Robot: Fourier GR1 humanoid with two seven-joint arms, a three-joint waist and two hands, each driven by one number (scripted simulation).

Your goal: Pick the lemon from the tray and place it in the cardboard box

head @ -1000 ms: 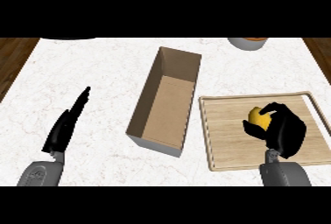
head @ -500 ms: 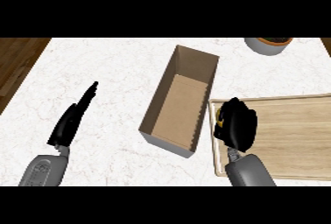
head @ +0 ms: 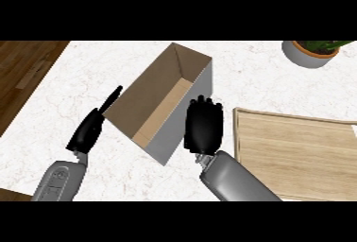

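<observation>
The right hand (head: 203, 126) is hovering back-up just beside the cardboard box (head: 162, 105), between its near wall and the wooden tray (head: 300, 156), which is sitting bare on the marble worktop (head: 90, 66). Its fingers are curling downward, probably cupping the lemon underneath, though the fruit itself is hidden, so I can't describe its colour or shape, or say for certain where it is. That knuckles-up pose would be keeping the load tucked for a drop over the box's open top. The left hand (head: 89, 132) is resting at the box's left side, fingers straight and together. A potted plant (head: 314, 51) is sitting well apart at the corner.
</observation>
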